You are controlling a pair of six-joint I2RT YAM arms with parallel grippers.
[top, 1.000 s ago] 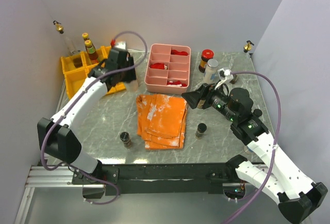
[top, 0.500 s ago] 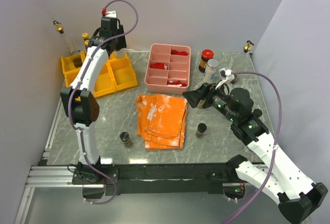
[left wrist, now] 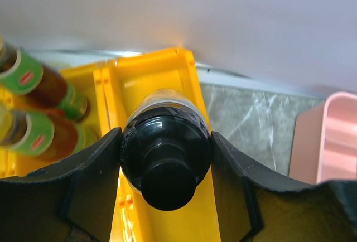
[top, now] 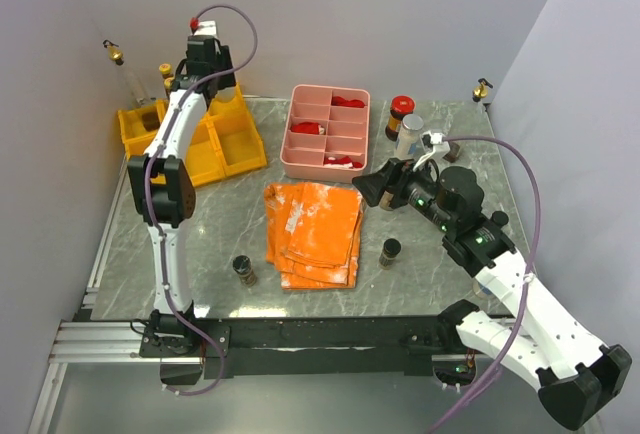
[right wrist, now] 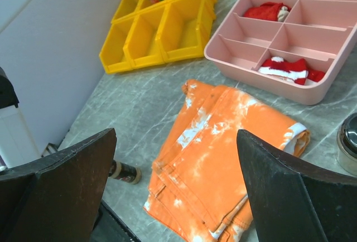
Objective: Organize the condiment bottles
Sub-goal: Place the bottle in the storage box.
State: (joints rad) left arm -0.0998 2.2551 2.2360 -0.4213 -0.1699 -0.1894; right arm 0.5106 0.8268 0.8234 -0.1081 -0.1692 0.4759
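- Left wrist view: a clear bottle (left wrist: 165,158) with a black cap is pinched between the two fingers (left wrist: 92,175) of the left end effector (left wrist: 165,167). The grip is high, at the shoulder just under the cap.
- The bottle is upright over the back compartment of the yellow bin (left wrist: 162,77). I cannot tell if its bottom touches the bin floor.
- In the compartments just beside it stand bottles with green labels (left wrist: 33,94).
- On the table (top: 200,224) two small dark bottles (top: 244,270) stand near the front, one on each side of the orange cloth (top: 315,229).
- A red-capped jar (top: 400,112) and a silver-capped jar (top: 409,136) stand to the right of the pink tray (top: 328,134). I judge the task only partly done.
- The right end effector (top: 372,191) is spread wide and holds nothing. It hovers at the right edge of the cloth, near the silver-capped jar.
- Risk: if the bottle is let go too high or off centre, it may land on the bin wall. Then it could tip over or knock the bottles with green labels.
- Risk: the grip is high on smooth glass, so the bottle may slide or swing when the arm moves.
- Risk: the right arm is close to the silver-capped jar, and a careless turn could push it over.
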